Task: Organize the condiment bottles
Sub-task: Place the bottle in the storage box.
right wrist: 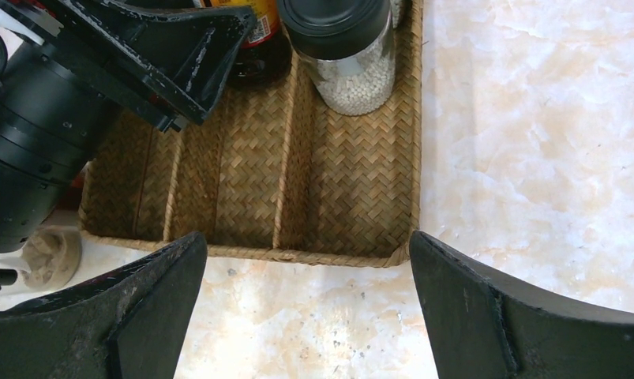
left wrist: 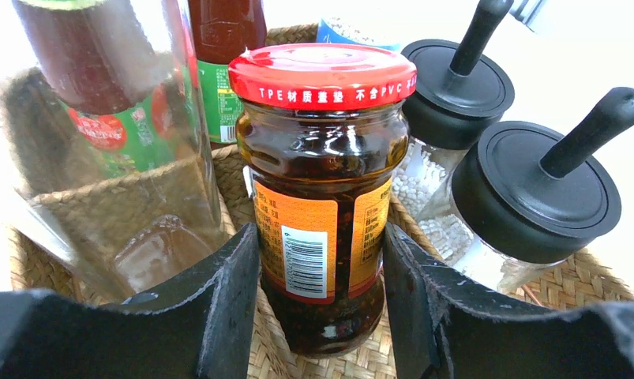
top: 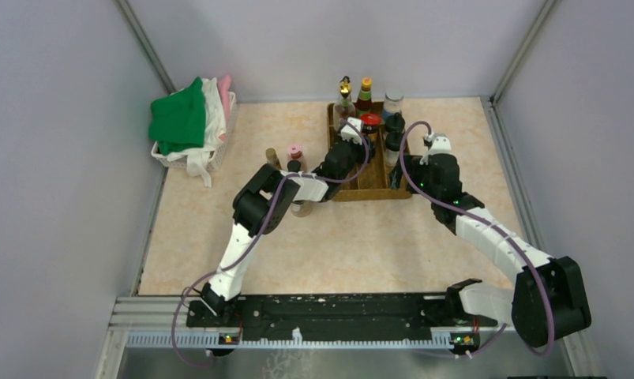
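Note:
A red-capped jar of dark chili sauce point(left wrist: 321, 181) stands on the woven floor of the brown tray point(top: 369, 188). My left gripper point(left wrist: 321, 304) is shut on it, with a finger pressed to each side of its orange label; in the top view the left gripper point(top: 358, 130) reaches into the tray's middle. Around the jar stand a tall clear bottle point(left wrist: 116, 158), a red sauce bottle point(left wrist: 223, 47) and two black-lidded jars point(left wrist: 534, 189). Three more bottles point(top: 295, 154) stand on the table left of the tray. My right gripper point(right wrist: 309, 308) hangs open over the table by the tray's near right corner.
A white basket of green and white cloth point(top: 189, 126) sits at the back left. The near halves of the tray compartments point(right wrist: 242, 158) hold nothing. A black-lidded clear jar stands just outside the tray's near left corner. Walls enclose the table.

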Available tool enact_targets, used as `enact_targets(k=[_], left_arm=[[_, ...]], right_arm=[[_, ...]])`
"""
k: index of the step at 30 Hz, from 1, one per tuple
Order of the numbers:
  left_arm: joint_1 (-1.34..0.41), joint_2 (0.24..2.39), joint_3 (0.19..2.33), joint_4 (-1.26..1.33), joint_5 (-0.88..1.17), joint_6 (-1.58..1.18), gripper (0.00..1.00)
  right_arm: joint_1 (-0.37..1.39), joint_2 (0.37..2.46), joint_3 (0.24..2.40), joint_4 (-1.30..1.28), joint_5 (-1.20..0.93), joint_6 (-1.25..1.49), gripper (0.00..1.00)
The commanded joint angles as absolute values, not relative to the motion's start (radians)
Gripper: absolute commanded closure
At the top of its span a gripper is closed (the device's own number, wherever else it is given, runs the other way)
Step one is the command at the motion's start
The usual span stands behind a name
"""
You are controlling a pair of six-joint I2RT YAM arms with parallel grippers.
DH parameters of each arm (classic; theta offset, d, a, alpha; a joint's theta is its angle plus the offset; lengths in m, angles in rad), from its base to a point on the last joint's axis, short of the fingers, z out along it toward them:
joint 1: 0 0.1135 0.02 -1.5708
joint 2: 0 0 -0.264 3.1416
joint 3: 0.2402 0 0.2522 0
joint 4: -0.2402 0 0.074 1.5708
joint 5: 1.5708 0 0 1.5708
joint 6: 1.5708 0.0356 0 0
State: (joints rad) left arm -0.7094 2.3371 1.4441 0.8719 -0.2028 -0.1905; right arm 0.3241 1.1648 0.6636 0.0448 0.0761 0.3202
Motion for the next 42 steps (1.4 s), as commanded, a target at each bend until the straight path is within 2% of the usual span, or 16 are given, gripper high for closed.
enact_targets(k=[1, 7, 11, 17, 19, 24, 26, 30, 32, 35, 37, 38, 40, 42], left_arm=[[-0.725, 2.295, 1.422, 0.718, -0.175, -0.235, 1.00], [-0.730, 2.255, 1.347, 0.728, -0.170, -0.244, 0.99], [-0.732, 2.243, 1.340, 0.704, -0.160, -0.248, 0.92], [-0.740, 2.222, 1.328, 0.676, -0.138, -0.250, 0.60], [-0.742, 2.210, 1.321, 0.666, -0.140, -0.251, 0.44], [-0.750, 2.151, 1.284, 0.647, -0.155, -0.240, 0.21], [-0.755, 2.125, 1.275, 0.631, -0.167, -0.229, 0.18], [-0.760, 2.065, 1.268, 0.580, -0.200, -0.217, 0.18], [-0.759, 2.032, 1.265, 0.553, -0.212, -0.212, 0.21], [-0.760, 1.989, 1.277, 0.483, -0.232, -0.207, 0.38], [-0.759, 1.967, 1.299, 0.416, -0.236, -0.207, 0.64], [-0.759, 1.959, 1.312, 0.383, -0.238, -0.208, 0.71], [-0.759, 1.956, 1.350, 0.319, -0.225, -0.213, 0.77], [-0.758, 1.972, 1.395, 0.268, -0.198, -0.212, 0.76]], right_arm=[[0.322, 1.131, 0.649, 0.081, 0.061, 0.342, 0.01], [0.322, 1.114, 0.635, 0.084, 0.047, 0.359, 0.01], [0.322, 1.098, 0.628, 0.078, 0.041, 0.363, 0.01], [0.322, 1.080, 0.629, 0.069, 0.029, 0.371, 0.01], [0.322, 1.076, 0.627, 0.067, 0.026, 0.373, 0.01], [0.322, 1.067, 0.626, 0.063, 0.009, 0.377, 0.01], [0.322, 1.065, 0.626, 0.063, 0.003, 0.379, 0.01], [0.322, 1.058, 0.630, 0.058, 0.003, 0.382, 0.01], [0.322, 1.052, 0.630, 0.053, 0.002, 0.382, 0.01], [0.322, 1.044, 0.630, 0.048, 0.003, 0.381, 0.01], [0.322, 1.041, 0.630, 0.047, 0.002, 0.382, 0.01], [0.323, 1.040, 0.631, 0.044, 0.003, 0.382, 0.01], [0.322, 1.035, 0.629, 0.044, 0.002, 0.383, 0.01], [0.322, 1.033, 0.630, 0.043, 0.002, 0.384, 0.01]])
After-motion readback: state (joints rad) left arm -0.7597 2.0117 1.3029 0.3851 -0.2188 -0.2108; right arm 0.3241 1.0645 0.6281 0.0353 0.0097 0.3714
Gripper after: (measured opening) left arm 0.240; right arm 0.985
